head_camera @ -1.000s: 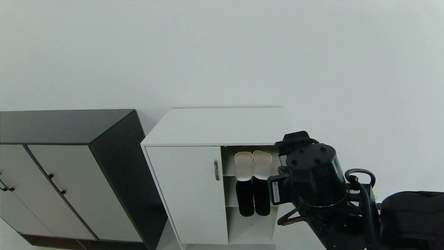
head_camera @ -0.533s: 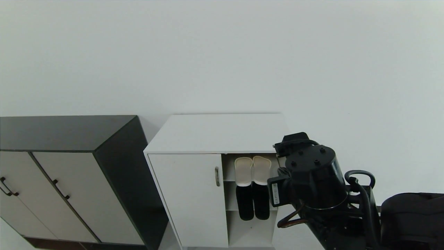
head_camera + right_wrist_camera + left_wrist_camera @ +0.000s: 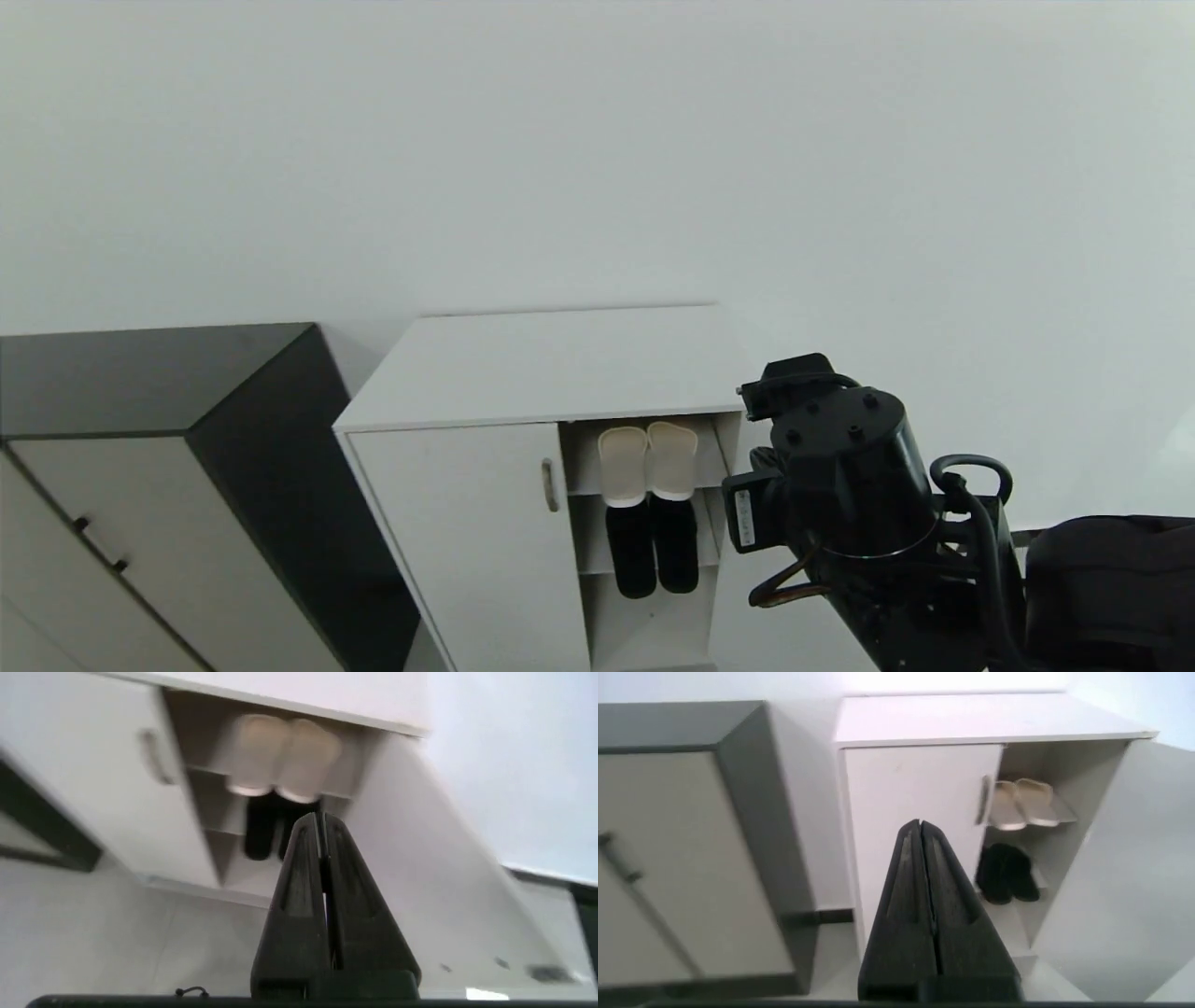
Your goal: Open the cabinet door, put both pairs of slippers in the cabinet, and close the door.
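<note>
The white cabinet (image 3: 551, 369) stands against the wall with its left door (image 3: 457, 541) closed and its right side open. A white pair of slippers (image 3: 647, 457) lies on the top shelf, and a black pair (image 3: 652, 551) on the shelf below. The open right door (image 3: 1130, 877) swings out toward me, also seen in the right wrist view (image 3: 439, 877). My left gripper (image 3: 922, 826) is shut and empty, some way in front of the closed door. My right gripper (image 3: 322, 819) is shut and empty, in front of the open compartment near the door, below the slippers (image 3: 280, 756).
A dark cabinet (image 3: 149, 373) with pale doors stands just left of the white one, a narrow gap between them. The closed door carries a metal handle (image 3: 549, 485) at its inner edge. Bare wall lies behind and to the right.
The head camera has shifted, so both cabinets sit lower and further left in the picture. The slippers stay on their shelves and the right arm holds its place in the picture.
</note>
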